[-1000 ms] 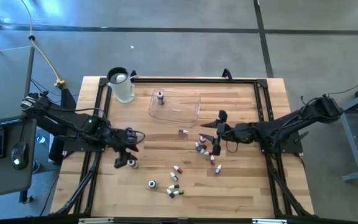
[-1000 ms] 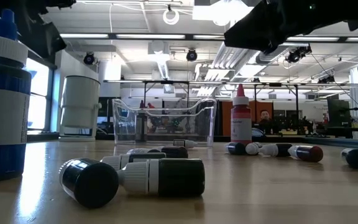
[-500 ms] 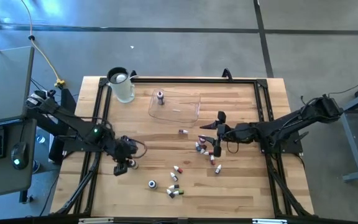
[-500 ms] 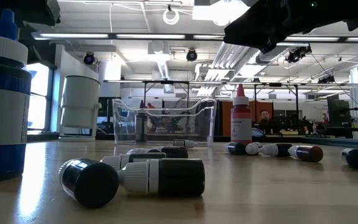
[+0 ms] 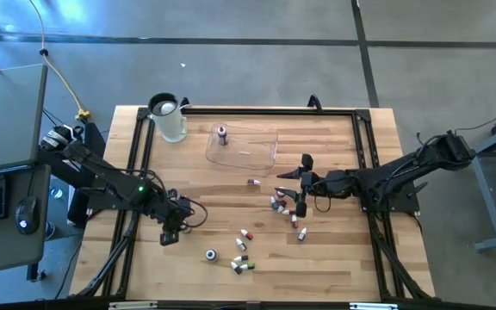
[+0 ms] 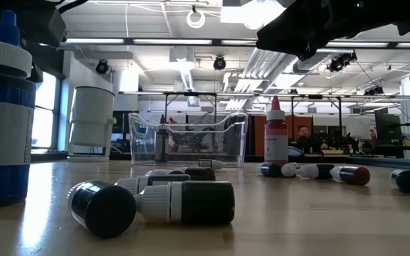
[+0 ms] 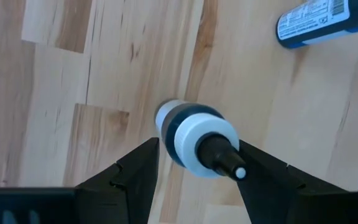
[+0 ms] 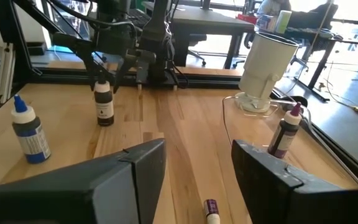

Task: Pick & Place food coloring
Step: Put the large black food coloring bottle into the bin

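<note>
Food coloring bottles (image 5: pixel 275 203) lie scattered across the counter (image 5: pixel 334 258). Left gripper (image 7: pixel 194 163), fingers apart, straddles one upright white-collared dropper bottle (image 7: pixel 197 142). One purple-capped bottle (image 5: pixel 222 134) stands inside one clear tray (image 5: pixel 261 153). Right gripper (image 8: pixel 197 158), fingers apart, hovers above the central cluster.

small food coloring bottles (image 5: pixel 274 217), scattered mid-table
</note>
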### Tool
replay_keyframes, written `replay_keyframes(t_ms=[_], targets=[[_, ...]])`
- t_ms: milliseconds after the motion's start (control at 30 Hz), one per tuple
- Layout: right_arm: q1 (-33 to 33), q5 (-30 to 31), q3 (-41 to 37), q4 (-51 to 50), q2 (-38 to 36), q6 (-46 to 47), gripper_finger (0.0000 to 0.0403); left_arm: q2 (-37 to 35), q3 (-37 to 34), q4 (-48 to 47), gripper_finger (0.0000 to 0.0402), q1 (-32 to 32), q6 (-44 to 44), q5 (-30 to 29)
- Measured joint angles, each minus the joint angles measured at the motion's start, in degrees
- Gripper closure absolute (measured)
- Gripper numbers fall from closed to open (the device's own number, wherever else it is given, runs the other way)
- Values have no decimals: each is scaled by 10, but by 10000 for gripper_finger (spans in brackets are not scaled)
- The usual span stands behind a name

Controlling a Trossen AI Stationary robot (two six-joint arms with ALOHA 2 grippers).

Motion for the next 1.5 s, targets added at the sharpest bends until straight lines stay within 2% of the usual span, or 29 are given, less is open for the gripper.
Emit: replay_keyframes(t_ms=[533,867,967,1067,1267,1367,1500], targets=[[0,-7,0,4,0,0,225,0,0,5,207,0,-11,-12],[0,-7,0,5,0,-1,224,-1,1,28,291,0,6,-25],[0,-7,0,12,0,-21,225,-1,2,43,297,0,20,-41],[0,-7,0,26,0,-33,226,0,24,45,291,1,42,-84],[-6,-7,0,45,0,-37,225,0,101,46,286,59,117,-161],[-18,-4,0,66,0,-37,226,6,151,48,285,116,192,-152],[-33,30,0,90,0,-35,226,38,218,27,285,217,276,-104]])
